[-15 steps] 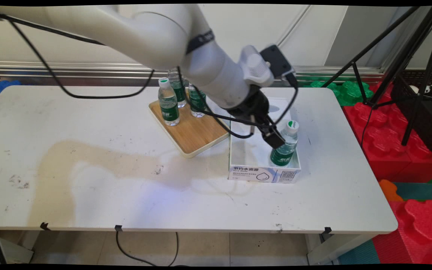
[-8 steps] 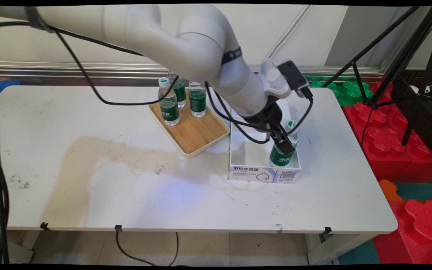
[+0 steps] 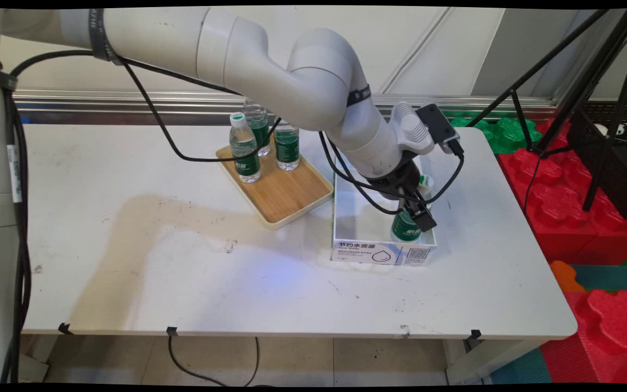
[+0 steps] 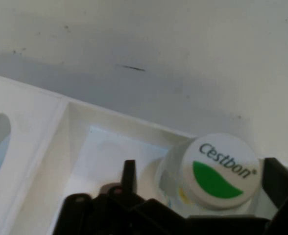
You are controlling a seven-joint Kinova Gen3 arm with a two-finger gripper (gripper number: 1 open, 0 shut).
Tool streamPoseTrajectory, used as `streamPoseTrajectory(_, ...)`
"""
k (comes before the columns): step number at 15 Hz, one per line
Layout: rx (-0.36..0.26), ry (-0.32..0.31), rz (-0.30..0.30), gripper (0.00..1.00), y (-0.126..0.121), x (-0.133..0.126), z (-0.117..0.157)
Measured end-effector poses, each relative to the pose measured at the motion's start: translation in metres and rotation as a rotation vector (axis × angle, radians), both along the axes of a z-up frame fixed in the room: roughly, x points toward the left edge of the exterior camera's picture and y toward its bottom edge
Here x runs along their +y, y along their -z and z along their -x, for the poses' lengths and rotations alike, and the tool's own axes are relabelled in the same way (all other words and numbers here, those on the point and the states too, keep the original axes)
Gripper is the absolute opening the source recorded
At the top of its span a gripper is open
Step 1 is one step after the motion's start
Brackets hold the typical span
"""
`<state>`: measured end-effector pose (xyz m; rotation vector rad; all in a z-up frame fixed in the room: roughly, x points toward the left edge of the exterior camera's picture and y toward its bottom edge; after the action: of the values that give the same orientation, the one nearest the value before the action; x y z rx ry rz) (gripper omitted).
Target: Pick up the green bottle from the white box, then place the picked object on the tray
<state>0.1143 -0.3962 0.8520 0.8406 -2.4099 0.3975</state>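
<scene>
Bottle [image 3: 411, 226] stands upright in white box [image 3: 381, 253], right of centre; gripper [image 3: 419, 215] open, fingers straddling it, no grip.

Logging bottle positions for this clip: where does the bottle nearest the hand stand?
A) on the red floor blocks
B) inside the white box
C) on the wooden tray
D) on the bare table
B: the bottle at the hand stands upright within the walls of the white box; the wooden tray holds three others.

The main view looks down across the table [image 3: 183, 272] from its near side. The hand view looks closely down on the box [image 4: 75, 127] corner. Both show the box [image 3: 381, 253].
</scene>
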Motion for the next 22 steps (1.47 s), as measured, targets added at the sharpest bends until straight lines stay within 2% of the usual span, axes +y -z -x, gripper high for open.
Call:
streamPoseTrajectory(1,0.003,0.000,-0.002,1.00,0.002,-0.001,0.001)
streamPoseTrajectory(2,0.004,0.000,-0.001,0.00,0.003,-0.002,0.001)
streamPoseTrajectory(6,0.003,-0.001,0.004,0.00,0.004,0.001,-0.002)
streamPoseTrajectory(10,0.014,-0.012,0.020,0.00,-0.008,0.010,-0.013)
streamPoseTrajectory(16,0.081,-0.014,0.105,0.00,-0.064,0.032,-0.035)
streamPoseTrajectory(22,0.151,-0.013,0.195,0.00,-0.131,0.062,-0.081)
